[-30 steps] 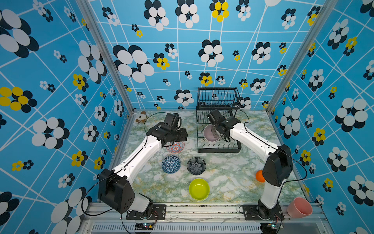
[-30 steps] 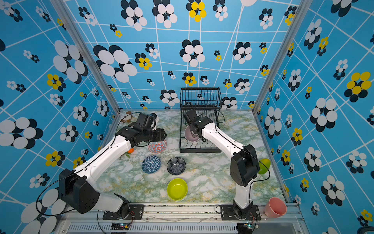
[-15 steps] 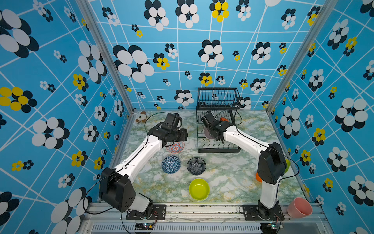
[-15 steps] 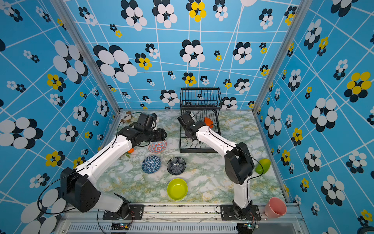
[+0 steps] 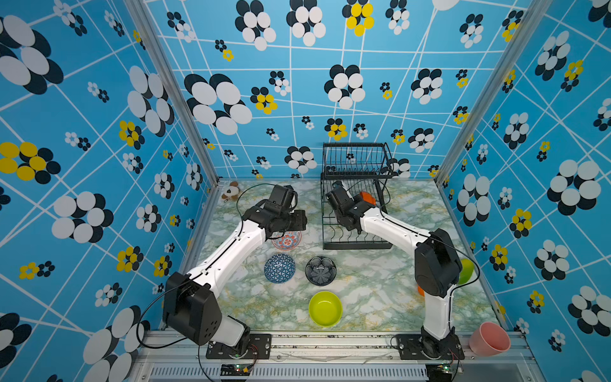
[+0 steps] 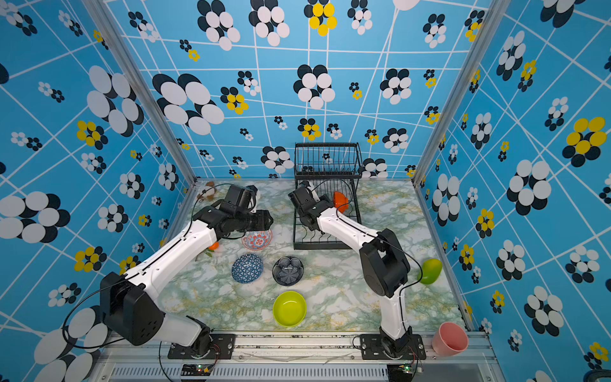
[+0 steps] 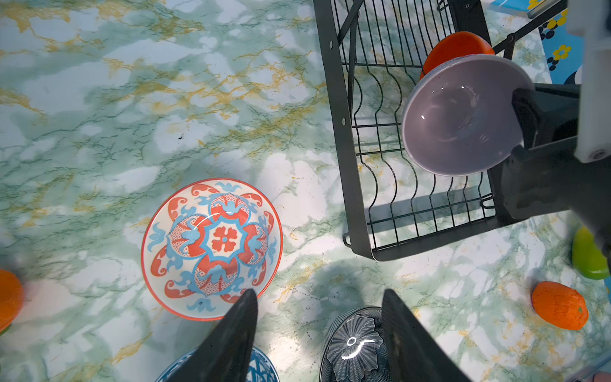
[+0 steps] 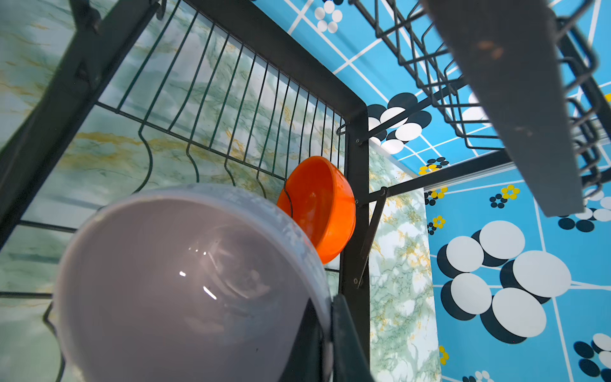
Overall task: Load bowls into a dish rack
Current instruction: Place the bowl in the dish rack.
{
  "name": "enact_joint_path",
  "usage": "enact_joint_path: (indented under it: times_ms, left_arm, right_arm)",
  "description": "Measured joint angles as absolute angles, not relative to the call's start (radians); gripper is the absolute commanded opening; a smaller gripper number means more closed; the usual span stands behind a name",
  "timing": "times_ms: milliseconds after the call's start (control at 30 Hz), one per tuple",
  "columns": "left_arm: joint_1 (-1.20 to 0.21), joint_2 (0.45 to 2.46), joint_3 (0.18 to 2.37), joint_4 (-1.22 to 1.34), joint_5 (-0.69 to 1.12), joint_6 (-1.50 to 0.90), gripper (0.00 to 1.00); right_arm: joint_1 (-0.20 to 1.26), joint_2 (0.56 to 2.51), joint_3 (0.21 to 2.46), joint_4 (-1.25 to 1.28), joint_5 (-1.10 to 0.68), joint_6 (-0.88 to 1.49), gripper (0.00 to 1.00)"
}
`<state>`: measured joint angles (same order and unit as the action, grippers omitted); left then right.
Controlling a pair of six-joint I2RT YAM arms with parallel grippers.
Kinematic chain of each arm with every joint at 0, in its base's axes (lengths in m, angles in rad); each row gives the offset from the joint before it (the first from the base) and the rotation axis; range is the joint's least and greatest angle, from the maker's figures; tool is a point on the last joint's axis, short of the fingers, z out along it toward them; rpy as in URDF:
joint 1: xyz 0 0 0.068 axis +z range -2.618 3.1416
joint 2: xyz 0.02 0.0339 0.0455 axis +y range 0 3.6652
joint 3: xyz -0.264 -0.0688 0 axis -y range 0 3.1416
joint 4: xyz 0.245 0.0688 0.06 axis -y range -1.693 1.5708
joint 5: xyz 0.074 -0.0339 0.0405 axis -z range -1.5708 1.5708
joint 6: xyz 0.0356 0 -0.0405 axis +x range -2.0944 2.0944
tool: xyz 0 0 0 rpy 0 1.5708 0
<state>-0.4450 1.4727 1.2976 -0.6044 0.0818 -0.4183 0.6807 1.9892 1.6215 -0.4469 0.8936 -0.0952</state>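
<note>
The black wire dish rack (image 5: 357, 246) (image 6: 317, 246) stands at the back. An orange bowl (image 5: 366, 197) (image 8: 317, 205) leans on edge in its lower tray. My right gripper (image 8: 327, 307) is shut on the rim of the pale lilac bowl (image 8: 185, 284) (image 7: 456, 119), held tilted over the lower tray's slots beside the orange bowl. My left gripper (image 7: 319, 294) hovers open and empty over the table. It is near the red-blue floral bowl (image 7: 211, 248) (image 5: 287, 239). The blue geometric bowl (image 5: 279, 268) and lime-green bowl (image 5: 325, 308) sit nearer the front.
A pink cup (image 5: 489, 339) lies on the front rail at the right. An orange fruit (image 7: 560, 304) and a green fruit (image 6: 429, 271) lie by the right arm's base. Another orange fruit (image 6: 214, 245) sits under the left arm. A plush toy (image 5: 230, 191) is in the back left corner.
My right gripper has carried the lilac bowl toward the back in the rack's lower tier, and its wrist now hides the bowl from above. The left arm has barely moved.
</note>
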Motion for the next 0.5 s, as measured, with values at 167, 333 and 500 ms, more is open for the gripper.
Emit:
enact_joint_path:
  times_ms: [167,333,500]
  left_arm:
    - [-0.445,1.483,1.298,-0.605,0.082,-0.418,0.63]
    - [-0.445,1.485,1.298,-0.604,0.082,-0.418,0.63]
    - [-0.445,1.485,1.298,-0.604,0.082,-0.418,0.63]
  right_arm:
    - [0.681,2.009,1.616,-0.412,0.921,-0.128,0.00]
    - [0.681,2.033,1.616,-0.372,0.947,-0.159,0.00]
    - [0.681,2.073,1.616,-0.343,0.965,-0.191,0.00]
